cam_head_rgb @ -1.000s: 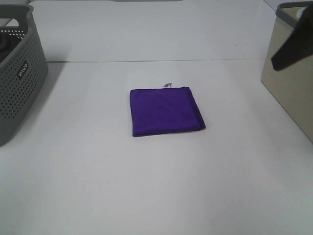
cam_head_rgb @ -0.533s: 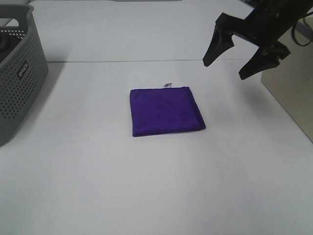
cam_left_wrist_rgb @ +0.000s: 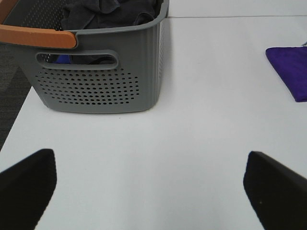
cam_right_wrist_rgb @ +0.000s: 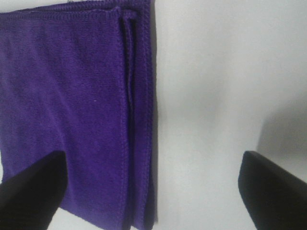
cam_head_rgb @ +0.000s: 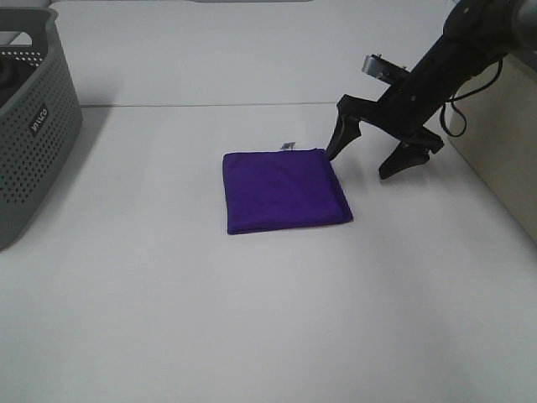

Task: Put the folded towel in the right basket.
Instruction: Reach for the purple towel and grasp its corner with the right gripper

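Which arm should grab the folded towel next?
Right. The right tool hangs open at the edge of the folded towel; the left tool sits far off by the grey basket.

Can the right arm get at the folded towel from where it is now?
Probably yes. The right gripper is open and low at the edge of the folded towel, one finger over the cloth by its corner. Nothing lies between them.

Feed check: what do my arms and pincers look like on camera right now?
The right arm is black, with a thin dark cable looping beside it and a small grey block above the wrist. The right pincer has two black, tapering fingers. The left pincer shows only two matte black fingertips.
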Tool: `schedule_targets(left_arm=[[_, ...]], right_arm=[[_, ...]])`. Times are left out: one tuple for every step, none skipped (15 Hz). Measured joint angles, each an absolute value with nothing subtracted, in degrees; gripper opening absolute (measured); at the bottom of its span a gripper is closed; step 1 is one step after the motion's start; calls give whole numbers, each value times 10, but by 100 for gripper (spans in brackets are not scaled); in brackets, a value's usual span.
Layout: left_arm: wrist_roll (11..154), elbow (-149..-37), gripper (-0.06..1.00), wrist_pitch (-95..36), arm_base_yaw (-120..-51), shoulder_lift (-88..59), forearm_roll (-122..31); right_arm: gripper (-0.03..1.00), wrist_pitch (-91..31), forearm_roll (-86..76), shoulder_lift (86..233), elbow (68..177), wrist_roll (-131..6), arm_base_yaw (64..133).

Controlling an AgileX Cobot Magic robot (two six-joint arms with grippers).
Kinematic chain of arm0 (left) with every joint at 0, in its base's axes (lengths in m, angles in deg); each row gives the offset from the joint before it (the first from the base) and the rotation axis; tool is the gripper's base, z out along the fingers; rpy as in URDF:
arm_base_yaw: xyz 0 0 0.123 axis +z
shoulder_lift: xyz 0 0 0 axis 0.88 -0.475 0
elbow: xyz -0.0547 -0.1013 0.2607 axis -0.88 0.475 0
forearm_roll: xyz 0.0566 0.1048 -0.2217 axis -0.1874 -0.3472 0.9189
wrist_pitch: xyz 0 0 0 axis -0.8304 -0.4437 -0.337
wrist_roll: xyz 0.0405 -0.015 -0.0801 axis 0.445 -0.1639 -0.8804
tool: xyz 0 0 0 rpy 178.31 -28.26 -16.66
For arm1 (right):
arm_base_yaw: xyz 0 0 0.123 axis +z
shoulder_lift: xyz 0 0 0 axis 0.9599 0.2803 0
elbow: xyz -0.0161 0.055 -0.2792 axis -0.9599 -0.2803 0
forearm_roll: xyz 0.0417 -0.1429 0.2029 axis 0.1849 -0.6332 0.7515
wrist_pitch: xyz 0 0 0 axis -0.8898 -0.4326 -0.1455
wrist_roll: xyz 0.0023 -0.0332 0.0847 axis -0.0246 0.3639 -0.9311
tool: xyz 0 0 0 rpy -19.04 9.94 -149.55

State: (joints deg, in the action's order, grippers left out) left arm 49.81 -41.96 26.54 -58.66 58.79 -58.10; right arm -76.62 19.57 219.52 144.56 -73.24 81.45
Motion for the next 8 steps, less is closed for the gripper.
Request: schedule_targets(left_arm=[[498, -420, 99, 265, -587, 588, -581], [498, -420, 99, 265, -587, 588, -581], [498, -420, 99, 265, -587, 588, -581], [498, -420, 99, 265, -587, 588, -581], [498, -420, 99, 265, -587, 588, -581], [498, -420, 99, 265, -587, 588, -581], [498, -420, 99, 265, -587, 588, -581], [498, -420, 99, 265, -587, 588, -581]], right_arm=[[93, -762, 196, 2202, 1446, -728, 815], [93, -760, 196, 2205, 1446, -723, 815], [93, -759, 196, 2210, 1446, -723, 815], [93, -756, 196, 2215, 1446, -723, 815], [93, -752, 197, 2219, 1446, -723, 815], [93, -747, 198, 2220, 1449, -723, 815], [93, -743, 201, 2222, 1451, -723, 815], [93, -743, 201, 2222, 1451, -723, 815]])
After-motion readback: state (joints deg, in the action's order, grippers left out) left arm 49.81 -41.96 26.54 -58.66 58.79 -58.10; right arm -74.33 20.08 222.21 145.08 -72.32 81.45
